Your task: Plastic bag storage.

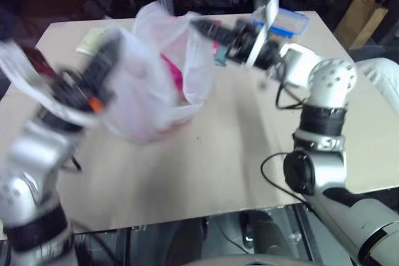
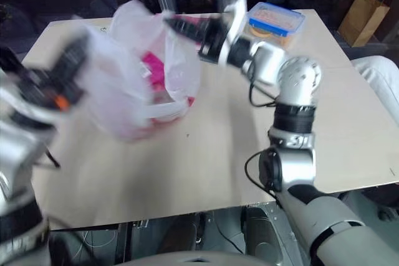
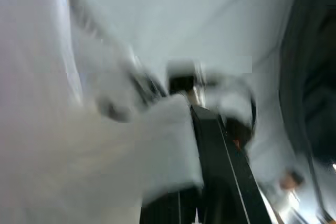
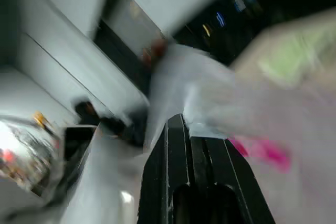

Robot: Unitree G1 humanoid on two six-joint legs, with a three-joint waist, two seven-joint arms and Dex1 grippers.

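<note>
The plastic bag hangs over the middle-left of the table, thin and whitish, with something magenta showing through it. My left gripper is shut on the bag's left side, blurred. My right gripper reaches in from the right and is shut on the bag's upper right edge. In the right wrist view its black fingers lie pressed together with white film at their tips. The left wrist view shows white film bunched against a black finger.
The bag hangs above the pale wooden table. A clear container with a blue lid stands at the far right corner. A yellow-green item lies at the far left. A brown paper bag stands beyond the table's right edge.
</note>
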